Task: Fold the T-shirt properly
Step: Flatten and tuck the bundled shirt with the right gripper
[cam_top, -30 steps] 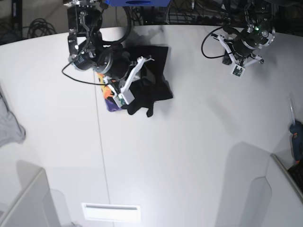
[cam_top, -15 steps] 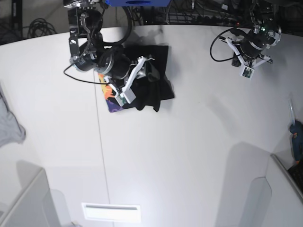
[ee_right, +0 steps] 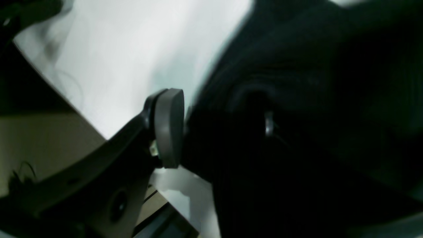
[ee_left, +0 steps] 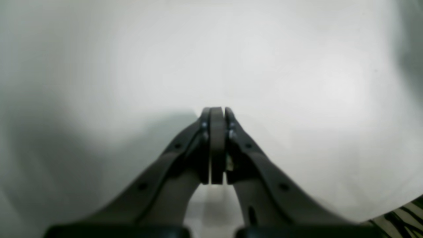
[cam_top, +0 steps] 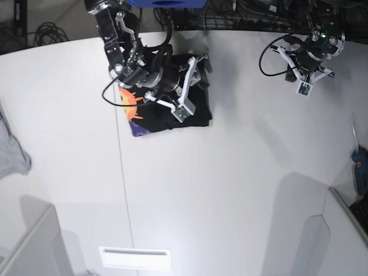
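Note:
The black T-shirt point(cam_top: 192, 112) lies folded into a rough square near the table's back edge, with a strip of its orange and purple print point(cam_top: 133, 112) showing at its left side. My right gripper point(cam_top: 198, 69) hovers over the shirt's back right corner. In the right wrist view the right gripper point(ee_right: 216, 102) stands open, its jaws wide apart, with the dark T-shirt point(ee_right: 314, 82) filling the space beyond them. My left gripper point(ee_left: 217, 110) is shut on nothing above bare white table, and the left arm point(cam_top: 313, 49) is at the back right.
A light grey cloth point(cam_top: 11, 152) hangs at the left edge. A blue tool point(cam_top: 360, 169) lies at the right edge. A seam point(cam_top: 123, 190) runs down the white table, and a white strip point(cam_top: 135, 257) sits near the front. Grey panels stand at both front corners.
My right arm swung right and back across the shirt and its jaws opened. The flap that hung at the shirt's front now lies flat. The left arm drifted slightly right.

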Robot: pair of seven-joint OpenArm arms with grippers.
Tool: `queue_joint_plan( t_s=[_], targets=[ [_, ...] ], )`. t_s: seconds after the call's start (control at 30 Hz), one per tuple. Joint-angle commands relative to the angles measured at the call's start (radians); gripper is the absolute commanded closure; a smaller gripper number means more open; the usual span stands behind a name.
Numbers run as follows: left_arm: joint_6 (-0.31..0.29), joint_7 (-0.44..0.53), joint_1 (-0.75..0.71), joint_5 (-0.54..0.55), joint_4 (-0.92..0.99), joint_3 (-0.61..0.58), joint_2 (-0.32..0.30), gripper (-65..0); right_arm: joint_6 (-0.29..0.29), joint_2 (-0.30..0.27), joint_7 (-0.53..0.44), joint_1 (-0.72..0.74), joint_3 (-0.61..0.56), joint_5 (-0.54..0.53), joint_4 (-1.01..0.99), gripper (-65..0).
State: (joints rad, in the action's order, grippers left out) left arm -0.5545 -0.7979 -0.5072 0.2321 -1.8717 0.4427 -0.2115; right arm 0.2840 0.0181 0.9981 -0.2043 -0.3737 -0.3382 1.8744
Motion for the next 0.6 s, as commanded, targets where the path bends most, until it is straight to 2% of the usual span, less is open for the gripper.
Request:
queue_joint_plan(
  t_s=[0.0, 0.07, 0.17, 0.3, 0.47, 0.53, 0.57],
  targets=[
    [-0.005, 0.015, -0.001, 0.005, -0.013, 0.006, -0.010, 0.0, 0.005, 0.007, -0.017, 0.018, -0.020, -0.002, 0.020, -27.8],
    [-0.005, 0.015, -0.001, 0.005, -0.013, 0.014, -0.010, 0.0, -0.018, 0.009, -0.017, 0.033, -0.067, 0.027, 0.018, -27.8],
    [-0.005, 0.015, 0.000, 0.005, -0.013, 0.020, -0.010, 0.0, -0.119, 0.007, -0.017, 0.070, -0.172, 0.041, 0.015, -27.8],
    [-0.005, 0.015, 0.000, 0.005, -0.013, 0.020, -0.010, 0.0, -0.210, 0.006, 0.003, 0.142, -0.304, 0.040, 0.015, -27.8],
    [-0.005, 0.015, 0.000, 0.005, -0.012, 0.023, -0.010, 0.0, -0.243, 0.010, 0.095, 0.210, -0.410, 0.043, 0.060, -27.8],
    [-0.005, 0.015, 0.000, 0.005, -0.012, 0.043, -0.010, 0.0, -0.253, -0.005, 0.095, 0.208, -0.397, 0.044, 0.129, -26.4],
    [-0.005, 0.015, 0.000, 0.005, -0.007, 0.054, -0.010, 0.0, -0.271, -0.028, 0.094, 0.207, -0.376, 0.043, 0.158, -23.1]
  ],
)
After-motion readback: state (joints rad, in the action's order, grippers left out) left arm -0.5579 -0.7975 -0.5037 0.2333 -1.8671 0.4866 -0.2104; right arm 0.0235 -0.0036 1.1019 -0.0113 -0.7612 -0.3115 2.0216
